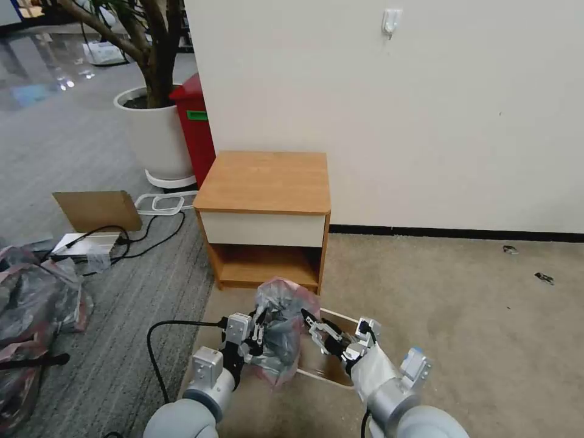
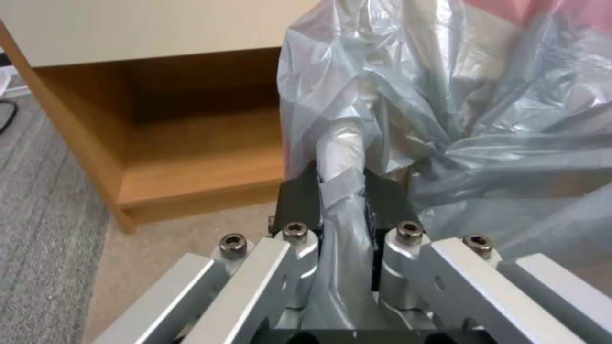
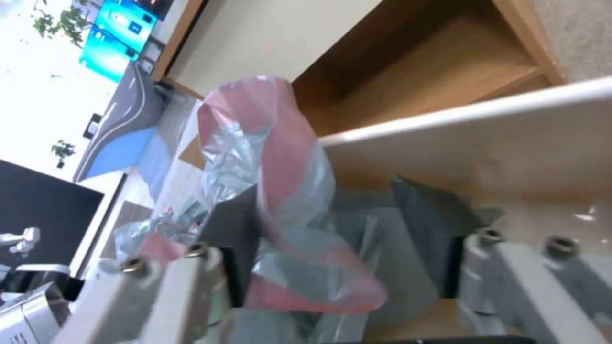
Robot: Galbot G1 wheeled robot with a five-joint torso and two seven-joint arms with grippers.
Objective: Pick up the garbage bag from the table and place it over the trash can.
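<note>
Both grippers at garbage bag | left gripper clamps fold | right gripper partly open and closing, bag between fingers

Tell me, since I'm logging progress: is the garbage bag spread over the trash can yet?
Not yet: the garbage bag hangs bunched, pinched by the left gripper beside the trash can.

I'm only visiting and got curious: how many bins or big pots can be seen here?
3. A cream trash can on the carpet below the grippers, a red bin behind the nightstand's left side, and a white plant pot left of that. Others may be hidden.
</note>
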